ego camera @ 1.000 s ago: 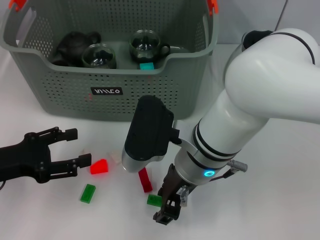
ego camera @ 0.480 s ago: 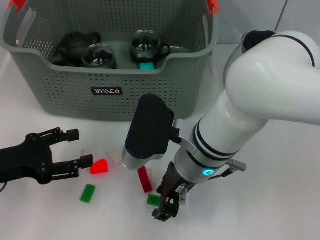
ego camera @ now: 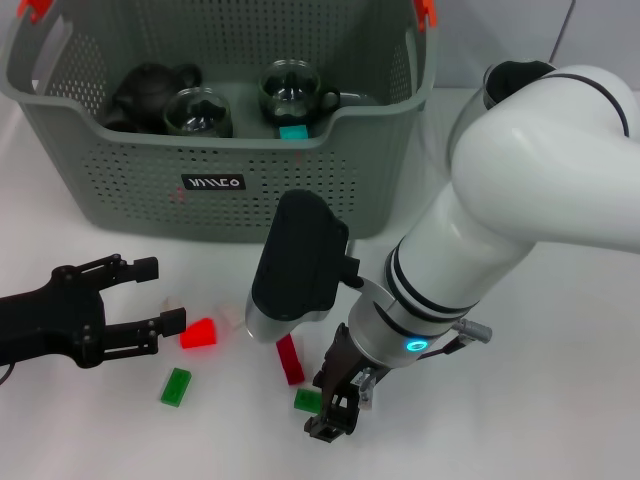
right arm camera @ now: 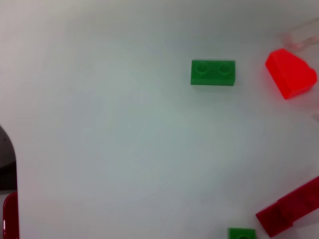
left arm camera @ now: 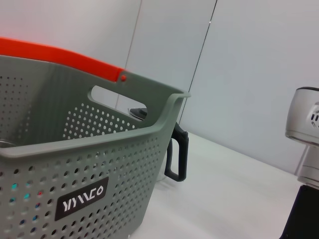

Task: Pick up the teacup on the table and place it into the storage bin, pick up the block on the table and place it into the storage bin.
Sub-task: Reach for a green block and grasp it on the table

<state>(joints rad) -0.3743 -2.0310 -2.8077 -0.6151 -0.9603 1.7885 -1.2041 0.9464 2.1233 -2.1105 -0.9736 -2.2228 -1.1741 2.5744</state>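
One dark red block [ego camera: 290, 360] lies lengthwise toward the storage bin [ego camera: 300, 190].

I count one storage bin [ego camera: 240, 150] holding two glass teacups [ego camera: 198, 112] [ego camera: 290, 92], one black teapot [ego camera: 150, 88] and one teal block [ego camera: 293, 131]; on the table, two green blocks [ego camera: 176, 386] [ego camera: 307, 400], two red blocks [ego camera: 199, 333] [ego camera: 290, 360], and possibly two clear pieces [ego camera: 231, 316]
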